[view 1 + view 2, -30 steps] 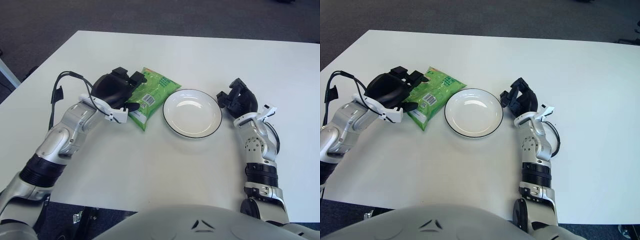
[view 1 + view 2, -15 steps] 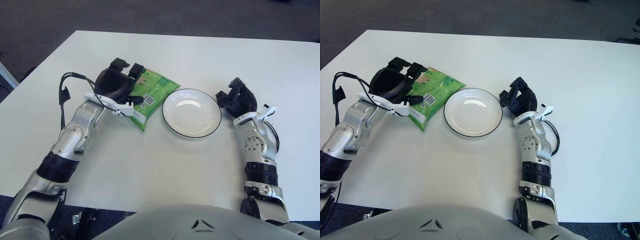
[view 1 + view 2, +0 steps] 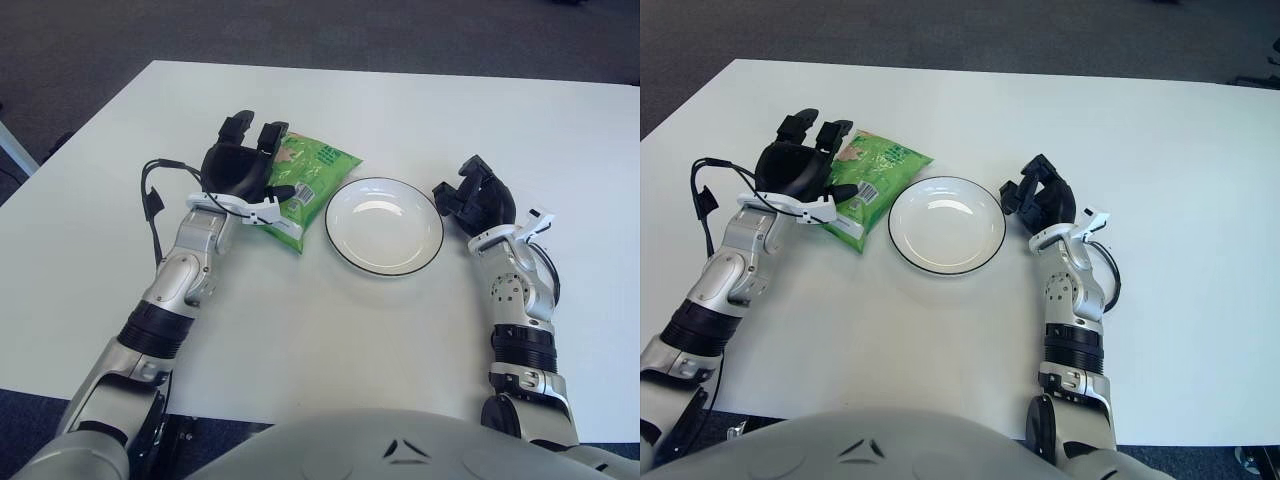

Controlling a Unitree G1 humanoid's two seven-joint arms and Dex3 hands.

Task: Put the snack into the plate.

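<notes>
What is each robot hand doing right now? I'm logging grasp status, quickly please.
Left robot hand: over the left end of the green snack bag; grasp cannot be told.
Right robot hand: right of the white plate, curled, holding nothing.

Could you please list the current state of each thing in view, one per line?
snack: lying flat on the table, left of the plate, not in it.
plate: upright and empty.
left hand: over the snack's left edge; grip unclear.
right hand: just right of the plate, fingers curled, holding nothing.
table: carries the snack and the plate.
</notes>
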